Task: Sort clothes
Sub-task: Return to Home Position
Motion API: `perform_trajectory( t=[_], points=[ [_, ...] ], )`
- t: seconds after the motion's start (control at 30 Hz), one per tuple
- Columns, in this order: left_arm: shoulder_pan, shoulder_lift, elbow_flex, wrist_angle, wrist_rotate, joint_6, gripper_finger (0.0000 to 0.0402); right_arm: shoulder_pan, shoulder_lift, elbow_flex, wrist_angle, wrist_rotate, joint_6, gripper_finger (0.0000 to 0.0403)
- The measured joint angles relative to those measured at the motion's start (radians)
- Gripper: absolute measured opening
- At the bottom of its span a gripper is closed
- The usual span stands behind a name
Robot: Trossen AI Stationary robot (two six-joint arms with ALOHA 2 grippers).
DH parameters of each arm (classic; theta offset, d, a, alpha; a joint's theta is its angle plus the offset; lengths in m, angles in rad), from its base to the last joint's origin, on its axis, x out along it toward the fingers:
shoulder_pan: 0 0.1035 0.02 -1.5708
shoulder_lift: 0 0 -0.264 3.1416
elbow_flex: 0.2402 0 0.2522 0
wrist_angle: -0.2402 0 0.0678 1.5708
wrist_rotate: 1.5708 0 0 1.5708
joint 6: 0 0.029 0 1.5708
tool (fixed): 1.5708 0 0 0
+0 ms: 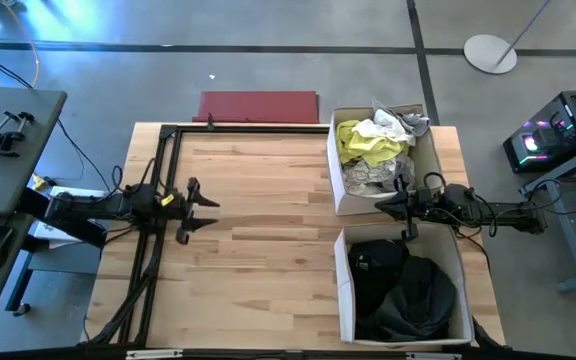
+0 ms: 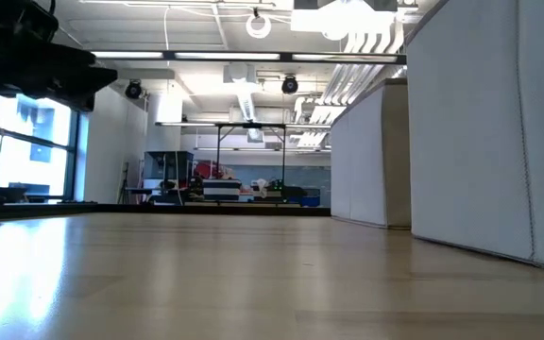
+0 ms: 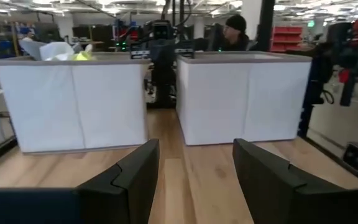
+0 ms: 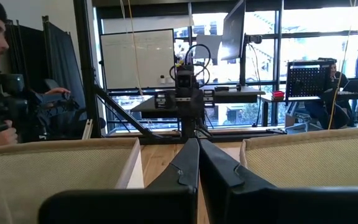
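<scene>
1. High view: we note the left tool (image 1: 200,210) over the bare tabletop (image 1: 268,270) and the right tool (image 1: 380,207) at the gap between the two bins. Light clothes (image 1: 373,150) lie in the bin nearer the red mat (image 1: 335,185), dark clothes (image 1: 403,285) in the other bin (image 1: 345,300).
2. Left wrist view: we find the left tool's fingers (image 3: 129,180) spread wide, holding nothing.
3. Right wrist view: we find the right tool's fingers (image 4: 185,168) pressed together, empty.

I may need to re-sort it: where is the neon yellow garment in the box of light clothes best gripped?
Pinch a raised fold of the neon yellow fabric garment, coming down from above. It lies bunched on top of the pile, and the walls of the white cardboard box block a sideways approach. The right hand, by that box, is likely nearest.
</scene>
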Motion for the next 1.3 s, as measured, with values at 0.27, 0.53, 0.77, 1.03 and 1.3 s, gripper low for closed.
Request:
perform_trajectory(
  t=[0.27, 0.53, 0.77, 1.03, 1.3],
  points=[
    [-0.021, 0.001, 0.0, 0.0, -0.003, -0.138, 0.0195, 0.0, 0.0, 0.0, 0.0, 0.0, 0.0, 0.0],
    [-0.02, 0.003, 0.0, 0.0, -0.006, -0.153, 0.0195, 0.0, 0.0, 0.0, 0.0, 0.0, 0.0, 0.0],
    [-0.02, 0.003, 0.0, 0.0, -0.006, -0.153, 0.0195, 0.0, 0.0, 0.0, 0.0, 0.0, 0.0, 0.0],
    [-0.02, 0.003, 0.0, 0.0, -0.006, -0.153, 0.0195, 0.0, 0.0, 0.0, 0.0, 0.0, 0.0, 0.0],
    [-0.02, 0.003, 0.0, 0.0, -0.006, -0.153, 0.0195, 0.0, 0.0, 0.0, 0.0, 0.0, 0.0, 0.0]
  ],
)
